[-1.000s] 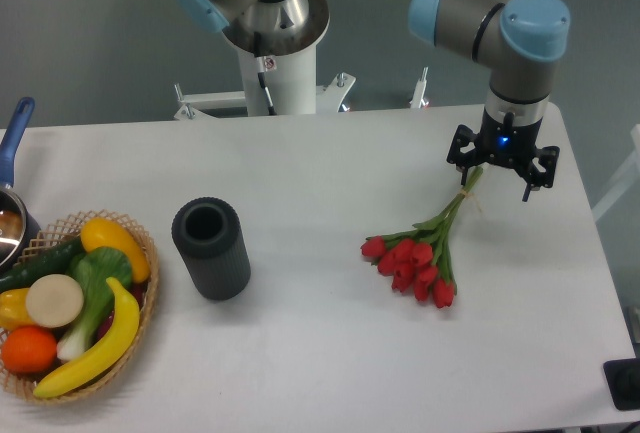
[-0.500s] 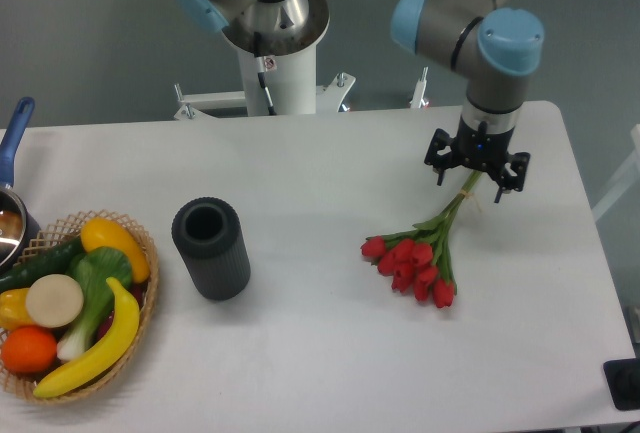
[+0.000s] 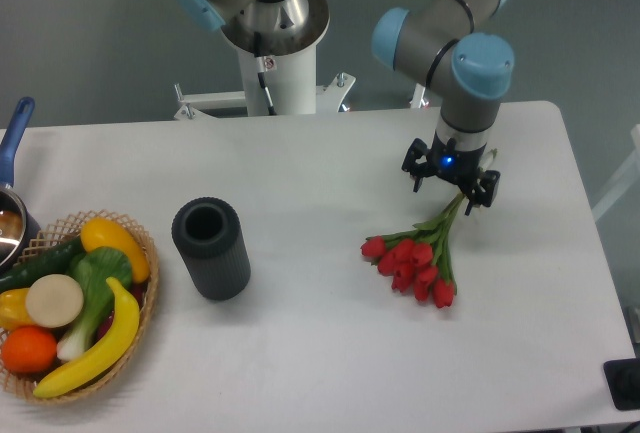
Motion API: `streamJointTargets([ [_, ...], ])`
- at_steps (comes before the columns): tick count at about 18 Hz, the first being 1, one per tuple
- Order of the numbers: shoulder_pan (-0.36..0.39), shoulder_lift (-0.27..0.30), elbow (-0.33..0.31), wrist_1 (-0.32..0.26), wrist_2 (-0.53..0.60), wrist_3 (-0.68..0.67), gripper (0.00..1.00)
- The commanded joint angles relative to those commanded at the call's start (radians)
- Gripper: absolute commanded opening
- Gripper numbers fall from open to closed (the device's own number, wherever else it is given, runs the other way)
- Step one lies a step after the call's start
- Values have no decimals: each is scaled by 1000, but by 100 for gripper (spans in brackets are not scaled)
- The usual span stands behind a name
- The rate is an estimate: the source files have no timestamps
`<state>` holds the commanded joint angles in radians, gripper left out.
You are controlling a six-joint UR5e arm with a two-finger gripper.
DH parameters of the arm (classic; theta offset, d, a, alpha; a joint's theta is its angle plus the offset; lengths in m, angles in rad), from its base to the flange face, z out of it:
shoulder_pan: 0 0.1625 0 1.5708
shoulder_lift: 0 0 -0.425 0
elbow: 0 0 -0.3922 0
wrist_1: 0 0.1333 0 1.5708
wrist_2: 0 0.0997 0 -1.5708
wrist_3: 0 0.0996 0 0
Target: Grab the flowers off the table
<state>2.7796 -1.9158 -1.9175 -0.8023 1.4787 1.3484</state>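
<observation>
Your tool (image 3: 451, 175) has shifted left along the desk (image 3: 300, 353) since half a second ago and now hovers over the stem ends, its fingers spread wide and holding nothing. The flowers (image 3: 420, 253) have not moved: they lie flat on the right half of the desk, long axis diagonal, red heads pointing near-left, stems running far-right toward the tool.

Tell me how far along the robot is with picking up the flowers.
Nothing looks finished yet: the flowers lie flat on the table. In hand is the approach: the gripper hangs over the stem ends with its fingers spread, and no grip shows. Left to do: come down onto the stems, close on them and lift the bunch.
</observation>
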Motion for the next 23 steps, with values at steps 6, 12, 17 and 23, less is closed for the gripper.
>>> streamJointTargets([
  [6, -3, -35, 6, 2, 43, 6, 88],
  [12, -14, -43, 11, 3, 81, -17, 36],
  [17, -15, -26, 34, 15, 81, -112, 1],
  [23, -14, 6, 70, 11, 81, -127, 0],
])
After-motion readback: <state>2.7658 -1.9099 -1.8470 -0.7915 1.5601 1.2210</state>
